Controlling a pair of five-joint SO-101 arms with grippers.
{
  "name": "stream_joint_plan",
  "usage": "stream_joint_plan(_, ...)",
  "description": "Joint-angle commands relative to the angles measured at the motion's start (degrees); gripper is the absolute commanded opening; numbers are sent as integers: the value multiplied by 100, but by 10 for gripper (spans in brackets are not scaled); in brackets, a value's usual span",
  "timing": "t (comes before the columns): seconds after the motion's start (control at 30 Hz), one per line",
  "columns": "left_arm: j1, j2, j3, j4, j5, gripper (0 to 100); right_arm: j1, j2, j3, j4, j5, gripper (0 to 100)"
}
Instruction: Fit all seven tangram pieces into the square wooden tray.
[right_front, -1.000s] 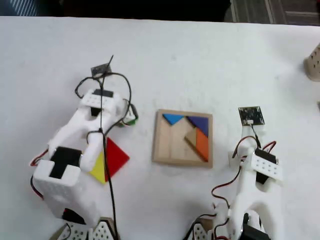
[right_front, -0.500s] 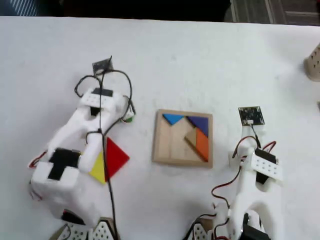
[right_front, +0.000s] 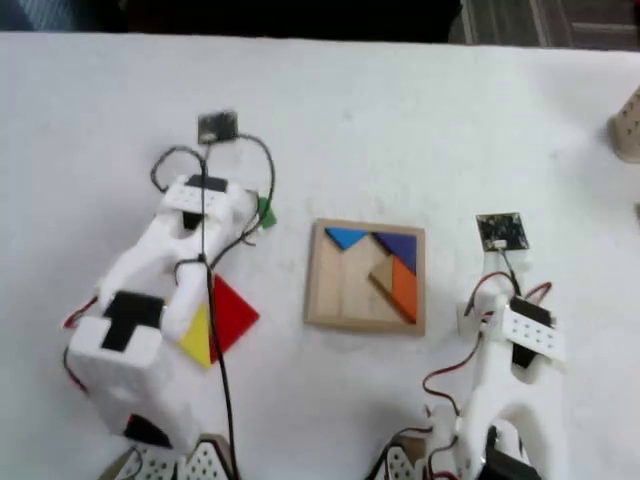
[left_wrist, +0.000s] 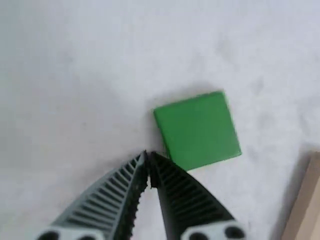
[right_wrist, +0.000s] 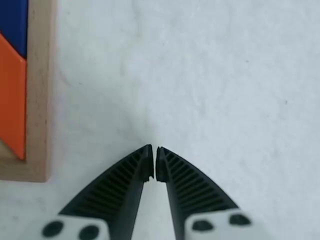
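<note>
Green square (left_wrist: 197, 130) flat near part-filled tray (right_front: 340, 295); red triangle (right_front: 235, 312), yellow triangle (right_front: 198, 338) outside.

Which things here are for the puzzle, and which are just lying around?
For the puzzle: square wooden tray, green square piece, red triangle, yellow triangle, and inside the tray a light blue triangle, dark blue triangle and orange piece.
Just lying around: beige holed block at table's edge.

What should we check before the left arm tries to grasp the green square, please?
1. Left pincer open for a grasp: not ok, shut.
2. Green square lying flat, apart from other pieces: ok.
3. Pincer tips touching the square: cannot tell.
4. Bare room in the tray: ok, left part.
5. Right pincer off the tray: ok, beside it.
6. Red triangle and yellow triangle in the tray: not ok, both outside.
</note>
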Motion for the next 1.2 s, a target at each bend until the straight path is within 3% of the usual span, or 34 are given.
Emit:
stream_joint_plan(0.0,48,-92,-141,-70,-44,42,-13,-171,-26,110,53,19)
stream_joint_plan(0.2,-13,-259,-229,-62,-53,46,-22,-171,-26,110,53,19)
stream_joint_plan(0.33,31,-1007,-396,404,97,49,-31,-171,-26,110,53,19)
stream_joint_plan(0.53,277,-1789,-202,448,888,233,-40,-171,-26,110,53,19)
stream_joint_plan(0.7,251,-1349,-299,378,1521,391,-40,-171,-26,110,53,19)
stream_joint_plan(0.97,127,-31,-1002,387,1644,391,-40,-171,-26,110,53,19)
stream_joint_plan(1.17,-154,549,-1609,888,1626,392,-40,-171,-26,110,53,19)
